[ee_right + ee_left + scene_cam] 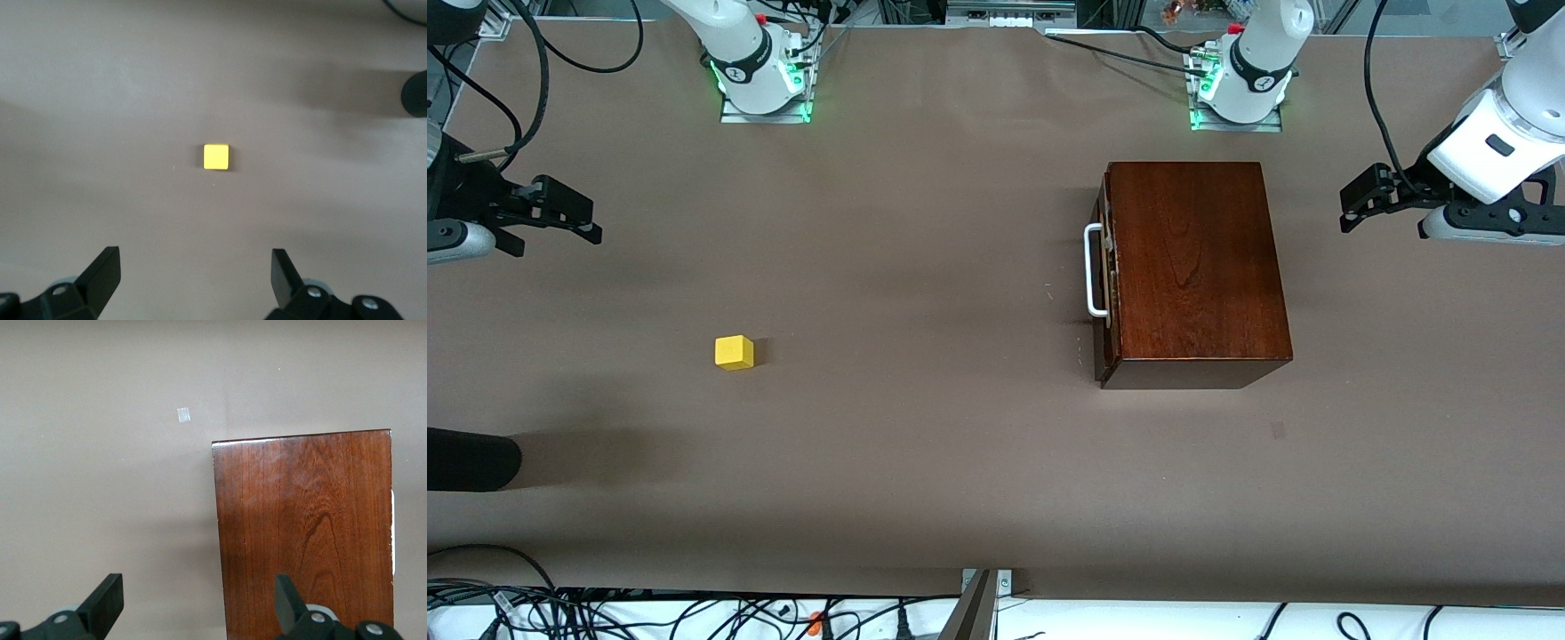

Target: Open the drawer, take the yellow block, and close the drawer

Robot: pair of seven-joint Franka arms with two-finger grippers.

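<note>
The dark reddish-brown wooden box [1193, 262] stands toward the left arm's end of the table. Its drawer [1107, 267] is shut, and the white bar handle [1090, 271] faces the table's middle. The yellow block [734, 352] lies on the bare table toward the right arm's end, well apart from the box. My left gripper [1360, 200] is open and empty, up in the air beside the box's closed end. The left wrist view shows the box top [303, 533] under the left gripper [198, 603]. My right gripper [560, 213] is open and empty. In the right wrist view, the right gripper [195, 277] is short of the block [216, 157].
A black rounded object [471, 458] juts in at the table edge on the right arm's end, nearer the camera than the block; it also shows in the right wrist view [415, 93]. A small pale patch [1278, 431] marks the table near the box. Cables lie along the front edge.
</note>
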